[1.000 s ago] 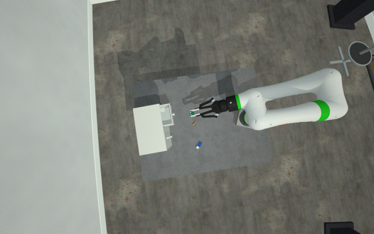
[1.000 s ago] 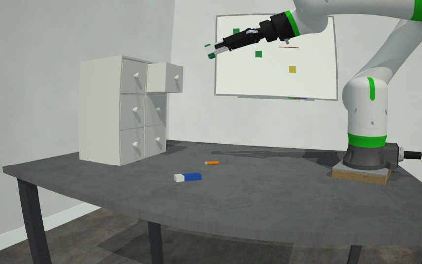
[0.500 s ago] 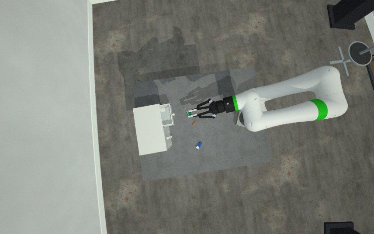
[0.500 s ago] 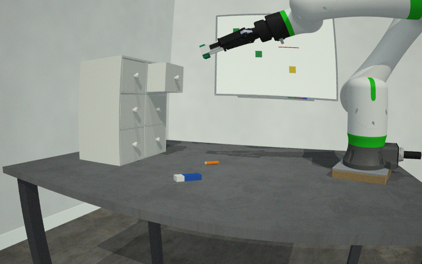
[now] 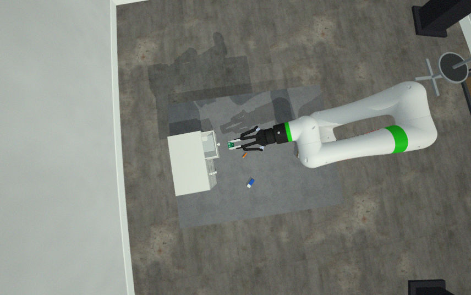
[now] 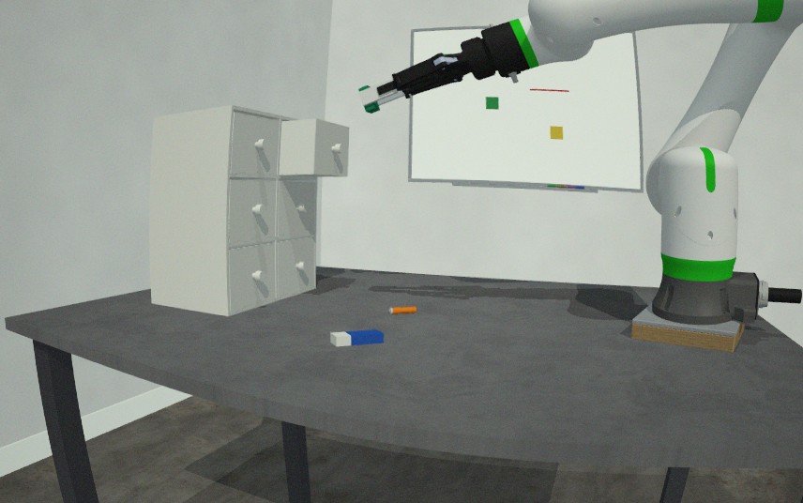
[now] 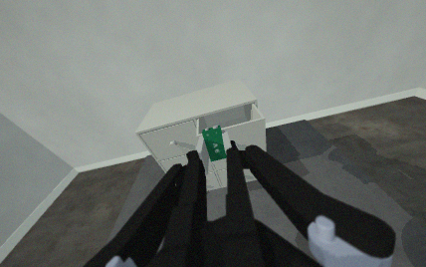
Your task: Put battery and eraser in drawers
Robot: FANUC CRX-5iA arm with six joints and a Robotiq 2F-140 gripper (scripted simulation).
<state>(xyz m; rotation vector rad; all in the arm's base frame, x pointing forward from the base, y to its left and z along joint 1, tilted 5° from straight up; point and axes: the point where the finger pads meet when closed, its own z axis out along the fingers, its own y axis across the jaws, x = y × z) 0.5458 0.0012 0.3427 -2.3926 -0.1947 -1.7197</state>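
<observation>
The nine-volt battery (image 6: 368, 99), a small green-and-white block, is gripped between the fingertips of the gripper (image 6: 379, 98) and is carried high in the air, well above the counter (image 6: 533, 379) and just out from the open top-right drawer (image 6: 313, 147) of the small chest (image 6: 189, 206). In the top view, the battery (image 5: 230, 144) is seen at about 3 o'clock from the drawer's knob, not yet over the tray. As a rigid, smooth-sided and fairly dense thing for its size, it is judged likely to slip if the clamp is eased, so a firm hold across its flat faces is best kept until it is over the tray. The drawer appears pulled out by less than half and sits level; only a short opening is offered, bounded by the drawer's front wall and the chest's top edge, so a close approach is called for without nudging the loose tray. The eraser (image 6: 356, 337), blue and white, lies on the counter at roughly 4 o'clock from the chest in the top view, with an orange cylinder (image 6: 402, 310) between it and the gripper's path. Open room is judged ample on every side of the eraser.
</observation>
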